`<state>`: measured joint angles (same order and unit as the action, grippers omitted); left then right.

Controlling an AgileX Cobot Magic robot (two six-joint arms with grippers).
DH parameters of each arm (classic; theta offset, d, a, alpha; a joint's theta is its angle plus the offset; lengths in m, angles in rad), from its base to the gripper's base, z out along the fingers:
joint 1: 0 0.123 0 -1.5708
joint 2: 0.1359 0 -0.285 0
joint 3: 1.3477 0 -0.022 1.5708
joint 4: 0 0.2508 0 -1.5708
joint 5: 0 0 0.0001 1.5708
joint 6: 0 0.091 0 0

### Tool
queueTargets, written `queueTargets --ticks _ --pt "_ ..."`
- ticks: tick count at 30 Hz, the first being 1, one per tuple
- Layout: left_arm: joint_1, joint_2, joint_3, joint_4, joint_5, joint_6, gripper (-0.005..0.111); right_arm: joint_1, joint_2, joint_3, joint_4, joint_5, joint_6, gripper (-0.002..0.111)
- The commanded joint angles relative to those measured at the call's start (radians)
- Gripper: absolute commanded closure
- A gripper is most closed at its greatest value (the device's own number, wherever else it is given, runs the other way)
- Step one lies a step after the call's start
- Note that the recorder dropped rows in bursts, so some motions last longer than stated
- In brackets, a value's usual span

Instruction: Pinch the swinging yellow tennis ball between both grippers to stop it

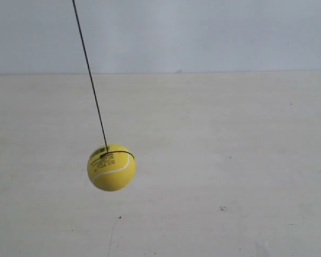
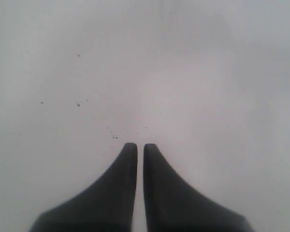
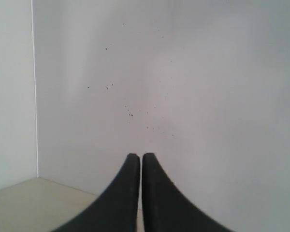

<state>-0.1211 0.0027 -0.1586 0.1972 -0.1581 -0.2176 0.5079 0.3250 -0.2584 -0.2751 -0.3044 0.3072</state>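
"At the tips of the left hand (image 2: 140, 145), how do the two black fingers (image 2: 118, 188) stand?"

"Almost together, with only a thin slit between them and nothing held in it. Just beyond the tips lies a pale grey surface (image 2: 212, 96) with a few dark specks (image 2: 78, 104)."

"And the right hand (image 3: 140, 154)?"

"Closed tighter, down to a hairline gap, and it has hold of nothing either. Ahead of it is a white panel (image 3: 212, 96), also dotted. Off to one side runs a straight edge (image 3: 35, 87), and the cream desk top lies well below the hand."

"Where is the ball (image 1: 111, 167)?"

"Only the exterior view shows it. It hangs over the desk (image 1: 241, 171) on a thin dark string (image 1: 90, 72). The string slants up toward that view's left and loops over the ball's top. A black label (image 1: 100, 150) sits near the top, and a white seam (image 1: 115, 170) curves below it. A pale wall (image 1: 203, 32) stands behind the desk."

"How does it lie from either hand?"

"I cannot tell. The ball shows in neither wrist view, and no hand shows in the exterior view."
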Motion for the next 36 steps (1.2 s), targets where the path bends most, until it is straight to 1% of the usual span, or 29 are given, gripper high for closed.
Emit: queueTargets --ticks 1,5,9,17,22,29,31,32,36 --pt "0.083 -0.003 -0.006 -0.034 -0.005 0.027 0.102 0.001 -0.003 0.003 0.004 -0.006 0.001 0.108" --pt "0.161 -0.003 -0.006 -0.053 -0.005 0.027 0.102 0.001 -0.003 0.003 0.004 -0.006 0.001 0.108" --pt "0.195 -0.003 -0.006 -0.053 -0.005 0.039 0.102 0.001 -0.003 0.003 0.004 -0.006 0.001 0.108" --pt "0.207 -0.003 -0.004 -0.053 0.002 0.208 0.102 0.001 -0.003 0.003 0.004 0.008 0.001 0.108" --pt "0.207 -0.003 0.049 -0.053 0.003 0.323 0.102 0.001 -0.003 0.003 0.004 0.008 0.001 0.108" --pt "0.207 -0.003 0.152 -0.056 0.003 0.338 0.102 0.001 -0.003 0.003 0.004 0.008 0.001 0.108" --pt "0.207 -0.003 0.159 -0.059 0.003 0.336 0.102 0.001 -0.003 0.003 0.004 0.008 0.001 0.108" --pt "0.207 -0.003 0.159 -0.059 0.03 0.329 0.102 0.001 -0.003 0.003 0.004 0.008 0.001 0.108" --pt "0.207 -0.003 0.159 -0.064 0.257 0.322 0.102 0.001 -0.003 0.003 0.004 0.011 0.001 0.108"
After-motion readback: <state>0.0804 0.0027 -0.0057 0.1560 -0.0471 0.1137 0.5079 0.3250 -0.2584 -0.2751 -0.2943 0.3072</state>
